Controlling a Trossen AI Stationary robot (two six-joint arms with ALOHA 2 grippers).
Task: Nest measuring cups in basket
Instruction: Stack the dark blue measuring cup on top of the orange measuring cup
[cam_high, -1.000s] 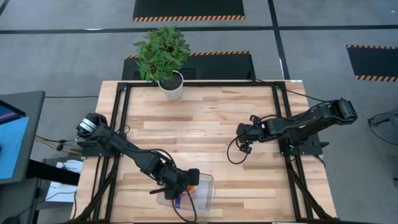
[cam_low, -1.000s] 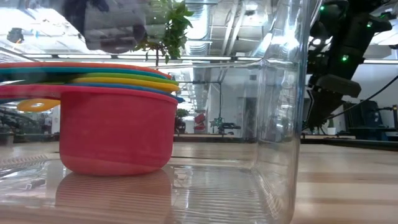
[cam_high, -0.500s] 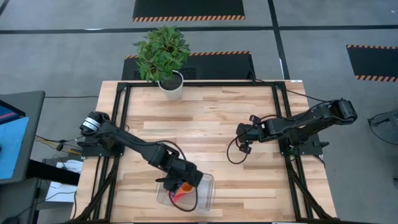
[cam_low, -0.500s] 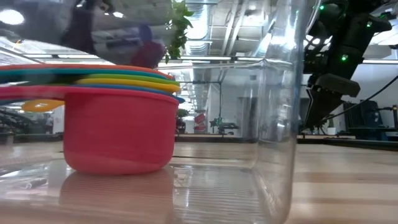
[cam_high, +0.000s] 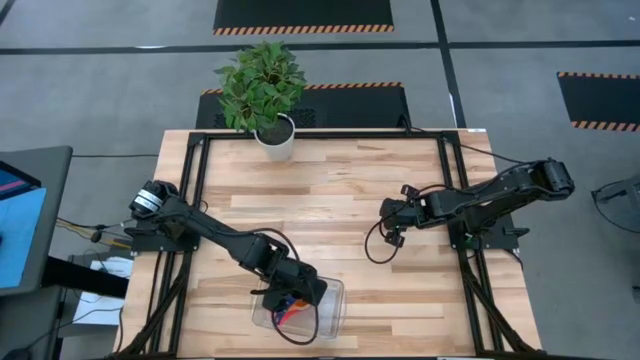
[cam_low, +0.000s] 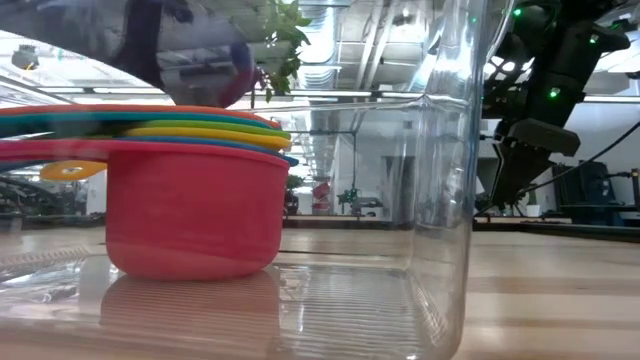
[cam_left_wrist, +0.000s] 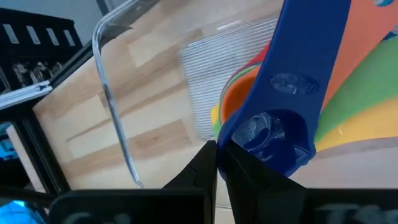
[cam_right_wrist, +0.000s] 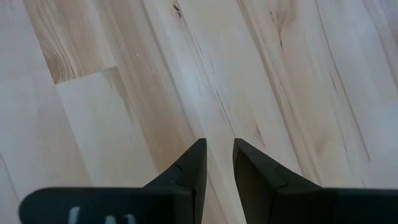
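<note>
The clear basket (cam_high: 332, 300) sits at the table's near edge. Inside it, several nested measuring cups stand on the basket floor in a large red cup (cam_low: 195, 215), with blue, yellow, green and orange rims stacked above. My left gripper (cam_left_wrist: 217, 152) hangs over this stack, shut on a small dark blue cup (cam_left_wrist: 273, 134) whose handle (cam_left_wrist: 311, 43) points away across the stack. In the low view that cup (cam_low: 235, 75) sits right at the top of the stack. My right gripper (cam_right_wrist: 217, 152) waits open over bare wood at mid right (cam_high: 390, 218). My left gripper has the dark blue cup by the rim of its little bowl (cam_left_wrist: 233, 140), on the side away from the handle. The fingers slant down from the table's left. One finger hides the exact spot. The cup is tilted over the nested stack; I cannot tell whether it rests on it.
A white pot with a green plant (cam_high: 275, 135) stands at the far edge. Black frame rails (cam_high: 195, 200) run along the table's left and right sides. Bare wood lies between the basket and the right arm.
My left gripper has rolled about its wrist and shifted a little toward the table's right over the basket. The dark blue cup has come with it, down to the top of the nested stack. The red cup has slid slightly.
</note>
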